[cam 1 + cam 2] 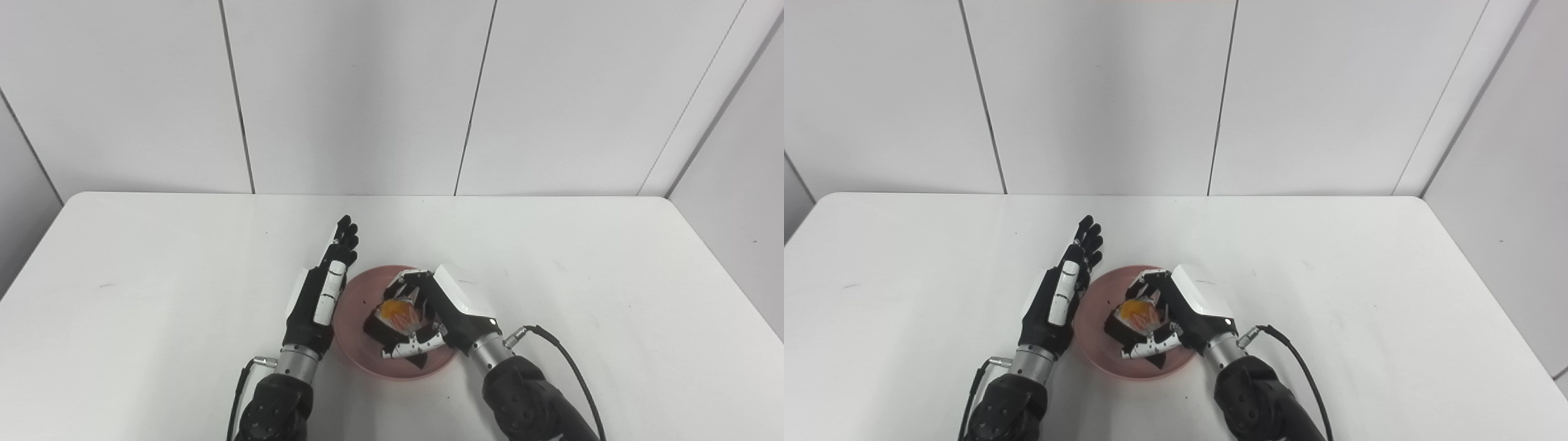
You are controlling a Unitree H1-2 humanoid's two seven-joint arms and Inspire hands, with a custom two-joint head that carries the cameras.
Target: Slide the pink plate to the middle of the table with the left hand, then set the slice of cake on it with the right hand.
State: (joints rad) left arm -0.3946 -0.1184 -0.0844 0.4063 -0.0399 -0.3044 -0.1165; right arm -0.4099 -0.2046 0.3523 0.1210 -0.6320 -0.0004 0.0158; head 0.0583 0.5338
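The pink plate (362, 294) sits on the white table near its middle front. A slice of cake (398, 317) with a dark base and an orange top lies on or just over the plate. My right hand (438, 309) is over the plate, with fingers and thumb closed around the cake. My left hand (324, 288) stands edge-on against the plate's left rim, fingers straight and apart from the thumb, holding nothing. The same scene shows in the right eye view, with the plate (1097, 303), the cake (1136, 318), my right hand (1182, 309) and my left hand (1061, 294).
The white table (153, 275) reaches to the white panelled wall behind. A black cable (569, 367) runs from my right wrist over the table at the right.
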